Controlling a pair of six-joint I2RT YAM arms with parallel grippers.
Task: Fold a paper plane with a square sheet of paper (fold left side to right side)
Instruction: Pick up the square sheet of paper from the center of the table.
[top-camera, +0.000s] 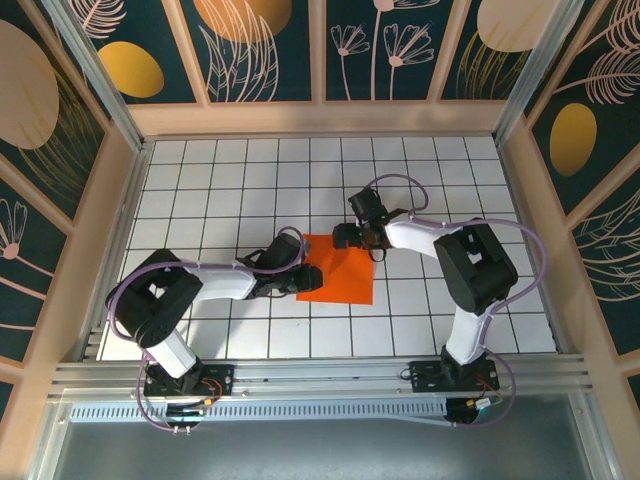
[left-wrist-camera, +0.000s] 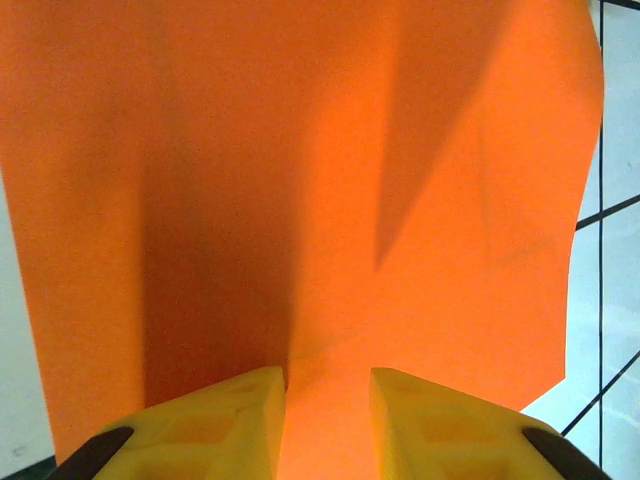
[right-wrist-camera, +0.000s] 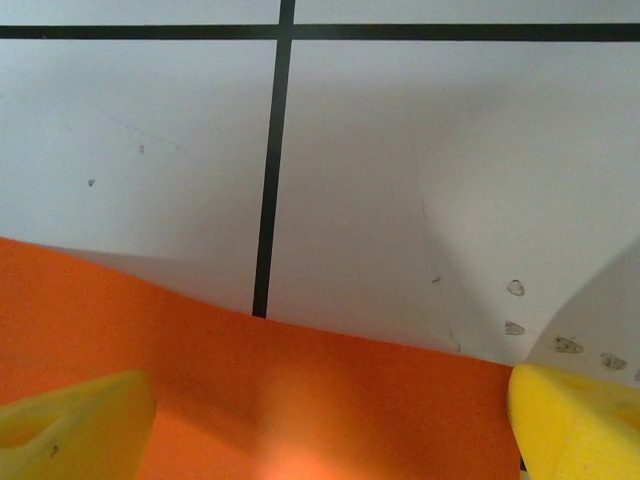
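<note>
- Two grippers, top external view: the square sheet of paper (top-camera: 340, 270) lies flat on the white gridded counter (top-camera: 200, 200), between the two arms.
  - The left gripper (top-camera: 292, 272) sits at the sheet's left edge, so the paper extends to the right of it.
  - The right gripper (top-camera: 352, 236) sits at the sheet's far edge, near the far-right corner.
  - The sheet reads as square, with no long axis to speak of.
  - Judgement: the left arm is the nearer one for carrying the left edge over to the right edge. The right arm is placed to hold the far side down.
  - From this height the jaws of both grippers are too small to read.
- One gripper, left wrist view: the yellow fingers (left-wrist-camera: 240, 425) of the left gripper (left-wrist-camera: 328, 385) stand close together with a narrow gap between them.
  - The sheet (left-wrist-camera: 300, 180) shows in that gap and spreads away ahead of them.
  - Shadows fall on the paper ahead of the fingers.
  - Whether the jaws pinch the paper or only rest on it cannot be told.
  - The sheet's near edge is cut off by the bottom of the frame.
- One gripper, right wrist view: the right gripper (right-wrist-camera: 330, 385) is released, its jaws spread wide to either side of the frame.
  - The left finger hangs over the sheet (right-wrist-camera: 200, 340) and the right one is at its side edge, mostly past it, grasping nothing.
  - The sheet's edge runs across just ahead of them, with bare counter (right-wrist-camera: 400, 150) beyond.
  - Contact between the fingertips and the paper is hidden below the frame.
</note>
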